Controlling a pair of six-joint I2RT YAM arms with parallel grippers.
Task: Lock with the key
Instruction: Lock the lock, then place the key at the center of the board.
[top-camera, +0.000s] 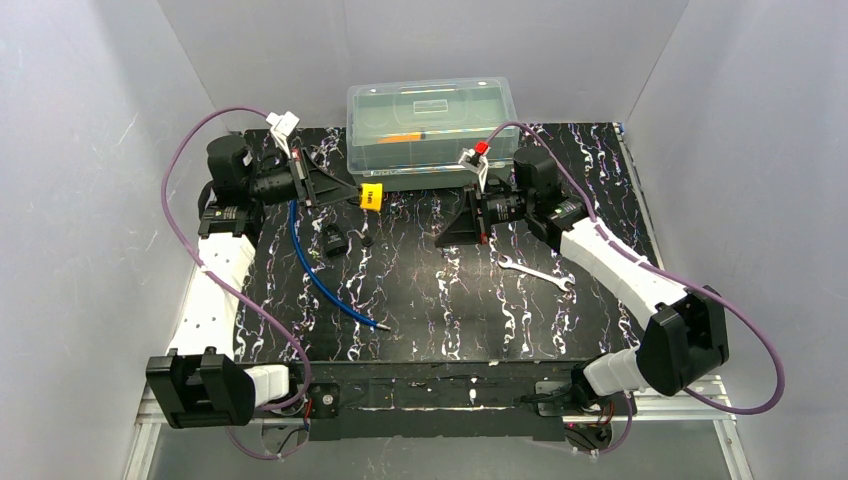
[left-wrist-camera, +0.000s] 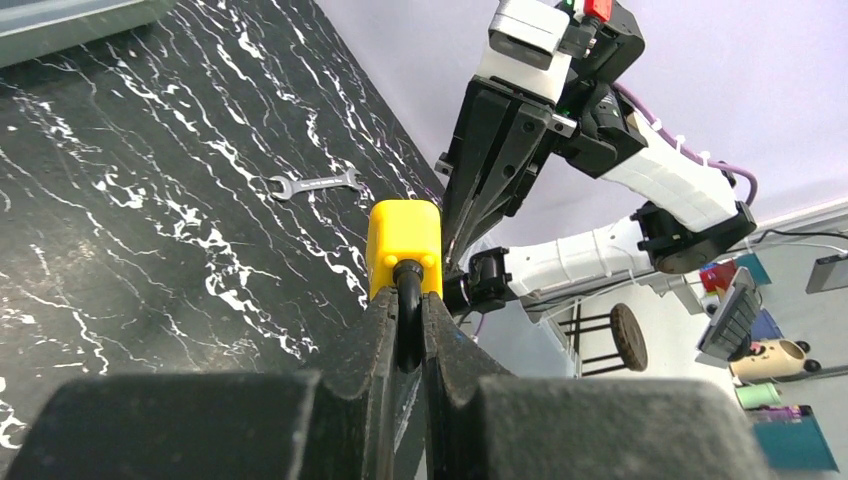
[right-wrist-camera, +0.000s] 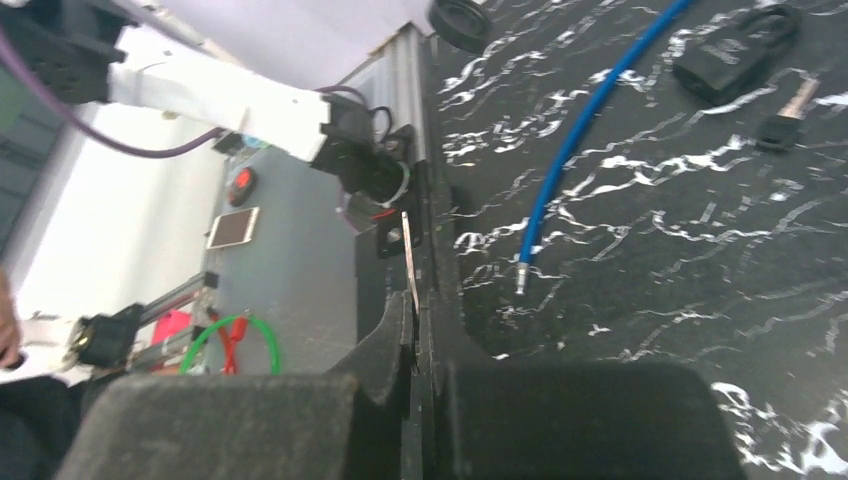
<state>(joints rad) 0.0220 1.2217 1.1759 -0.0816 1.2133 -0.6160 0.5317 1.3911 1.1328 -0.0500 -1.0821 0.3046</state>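
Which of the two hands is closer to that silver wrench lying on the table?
Right. The right hand hangs just left of the wrench; the left hand, gripping the yellow padlock, is farther left.

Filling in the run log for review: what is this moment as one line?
left gripper: shut on yellow padlock shackle | right gripper: shut on key | key not yet in padlock, the two apart

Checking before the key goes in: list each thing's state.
left claw, shut on the yellow padlock, gripping its shackle
right claw, shut on the key
yellow padlock, held up; locked or not, cannot tell
key, pinched edge-on, not yet in the padlock
wrench, lying flat, untouched
blue cable, lying loose
clear box, lid on
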